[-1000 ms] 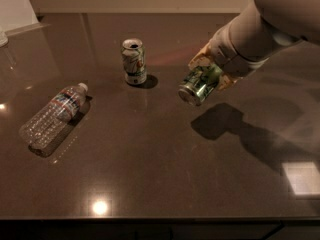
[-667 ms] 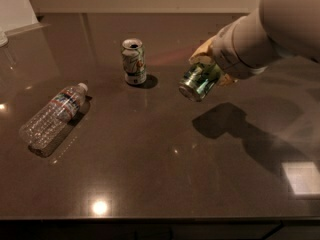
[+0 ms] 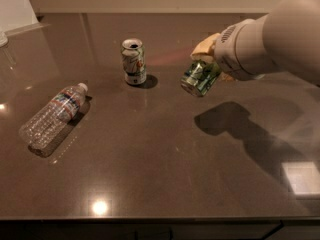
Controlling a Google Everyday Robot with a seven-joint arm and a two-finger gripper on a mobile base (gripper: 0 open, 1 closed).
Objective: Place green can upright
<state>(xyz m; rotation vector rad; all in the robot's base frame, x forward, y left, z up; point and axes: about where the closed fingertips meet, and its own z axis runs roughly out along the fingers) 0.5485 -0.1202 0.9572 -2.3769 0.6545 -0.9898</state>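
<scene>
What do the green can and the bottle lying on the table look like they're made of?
The green can, held off the table by the gripper at upper right: likely aluminium, shiny, silver end. The bottle: probably clear plastic, see-through.

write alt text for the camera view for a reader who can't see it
The robot's claw, at right above a dark table, holds the green can tilted in the air. A paler can stands upright left of it, and a clear plastic bottle lies on its side far left.
</scene>
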